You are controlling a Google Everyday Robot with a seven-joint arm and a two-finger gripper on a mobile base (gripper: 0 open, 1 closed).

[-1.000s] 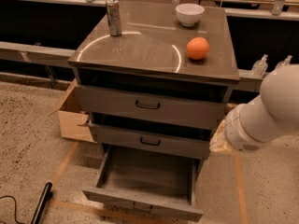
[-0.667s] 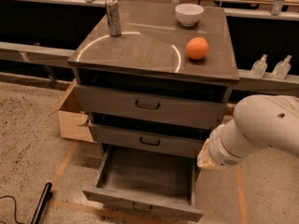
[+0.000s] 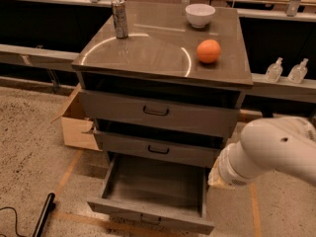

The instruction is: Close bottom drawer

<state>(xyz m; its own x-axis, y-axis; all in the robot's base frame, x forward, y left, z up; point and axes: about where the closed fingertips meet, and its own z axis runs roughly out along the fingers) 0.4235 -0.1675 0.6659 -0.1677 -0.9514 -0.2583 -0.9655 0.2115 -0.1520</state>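
1. Arm [image 3: 276,149] has swung down and left over the last second. Its big white body now fills the lower right of the frame.
2. Gripper [image 3: 215,175] sits at the arm's left tip, just beside the right wall of the bottom drawer [image 3: 153,186]. Mostly hidden by the arm, so can't tell if it's wide, narrow or holding anything.
3. Bottom drawer is at lower centre and hasn't moved. It's pulled well out with its grey inside showing, and its front panel [image 3: 148,212] is near the bottom edge.
4. Middle drawer [image 3: 158,149] and top drawer [image 3: 156,111] are unchanged, each slightly proud of the cabinet.
5. Can [image 3: 119,18], bowl [image 3: 200,15] and orange [image 3: 208,51] on the cabinet top are untouched.
6. Judgement: this is the approach only and no push has started. The gripper likely has to get in front of the panel and press it toward the cabinet.
7. Risk: from beside the drawer, it could catch the side wall instead of the front.
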